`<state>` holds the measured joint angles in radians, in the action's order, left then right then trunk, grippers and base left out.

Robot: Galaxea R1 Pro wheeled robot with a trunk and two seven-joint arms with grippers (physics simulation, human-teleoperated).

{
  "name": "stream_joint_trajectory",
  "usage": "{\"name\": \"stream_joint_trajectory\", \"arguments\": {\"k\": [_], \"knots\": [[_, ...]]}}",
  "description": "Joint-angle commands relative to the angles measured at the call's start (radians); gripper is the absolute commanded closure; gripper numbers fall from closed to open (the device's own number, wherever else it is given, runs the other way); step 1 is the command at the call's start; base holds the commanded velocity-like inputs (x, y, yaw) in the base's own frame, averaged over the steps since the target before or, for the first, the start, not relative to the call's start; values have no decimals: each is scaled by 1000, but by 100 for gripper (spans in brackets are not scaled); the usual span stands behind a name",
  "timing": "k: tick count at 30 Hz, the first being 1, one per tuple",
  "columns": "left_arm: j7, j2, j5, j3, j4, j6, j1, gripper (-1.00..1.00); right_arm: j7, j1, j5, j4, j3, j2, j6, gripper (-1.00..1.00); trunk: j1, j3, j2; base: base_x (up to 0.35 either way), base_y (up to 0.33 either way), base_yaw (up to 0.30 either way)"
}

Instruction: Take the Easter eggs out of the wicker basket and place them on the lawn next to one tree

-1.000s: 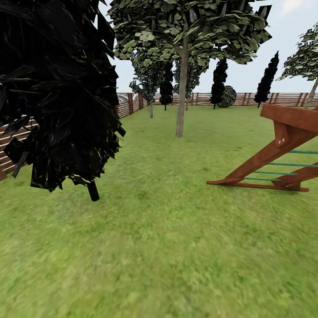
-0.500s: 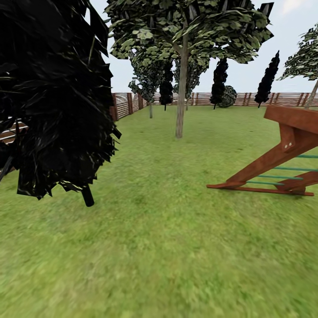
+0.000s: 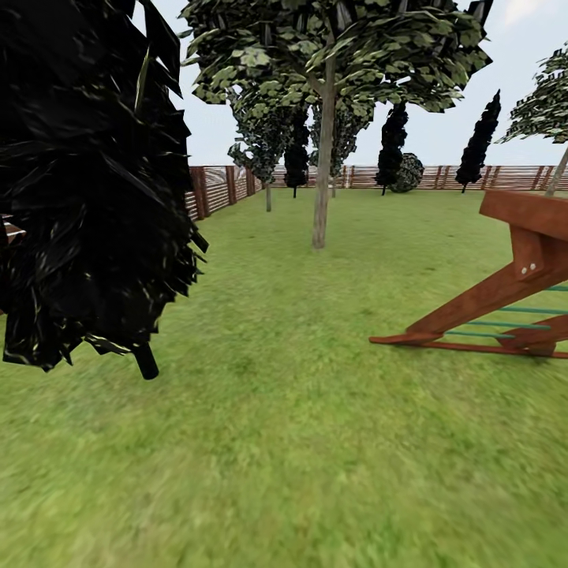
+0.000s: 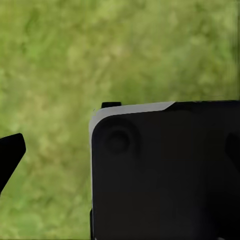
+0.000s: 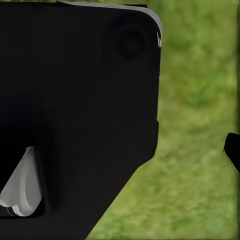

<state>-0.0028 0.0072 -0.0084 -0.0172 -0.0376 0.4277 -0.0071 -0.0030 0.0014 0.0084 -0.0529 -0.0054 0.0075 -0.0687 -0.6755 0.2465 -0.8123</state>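
Note:
The lawn [image 3: 300, 410] stretches ahead as flat green grass in the head view. A tall tree [image 3: 320, 197] with a straight grey-brown trunk and a broad leafy canopy stands far ahead, near the middle. The Easter eggs and the wicker basket are out of view. In the left wrist view one dark fingertip [image 4: 10, 152] hangs over grass beside a black robot part [image 4: 165, 175]. In the right wrist view a dark fingertip [image 5: 232, 150] sits at the edge beside another black robot part [image 5: 75, 100]. How far either pair of fingers stands apart is not visible.
A dark cypress [image 3: 87, 197] looms close on the left. A red-brown wooden play frame [image 3: 505, 292] with green rungs stands on the right. A brown slatted fence [image 3: 442, 177] closes the far side, with more cypresses and a second leafy tree [image 3: 552, 102] near it.
The whole head view has shifted: the camera has moved forward. The cypress has slid left and down in the picture, and the wooden frame has slid right.

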Motion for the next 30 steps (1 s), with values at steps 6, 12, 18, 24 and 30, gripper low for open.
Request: {"name": "stream_joint_trajectory", "arguments": {"k": [6, 12, 18, 24, 30], "knots": [[0, 0, -1, -1, 1, 3, -1, -100, 0, 0, 1, -1, -1, 0, -2, -100, -1, 1, -1, 297, -80, 0], [0, 0, -1, -1, 1, 3, -1, -100, 0, 0, 1, -1, -1, 0, -2, -100, -1, 1, -1, 296, -80, 0], [0, 0, -1, -1, 1, 3, -1, -100, -1, 0, 1, -1, -1, 0, -2, -100, -1, 1, -1, 296, -59, 0], [0, 0, -1, -1, 1, 3, -1, -100, 0, 0, 1, -1, -1, 0, -2, -100, -1, 1, -1, 296, -10, 0], [0, 0, -1, -1, 1, 3, -1, -100, 0, 0, 1, -1, -1, 0, -2, -100, -1, 1, -1, 296, -2, 0]]}}
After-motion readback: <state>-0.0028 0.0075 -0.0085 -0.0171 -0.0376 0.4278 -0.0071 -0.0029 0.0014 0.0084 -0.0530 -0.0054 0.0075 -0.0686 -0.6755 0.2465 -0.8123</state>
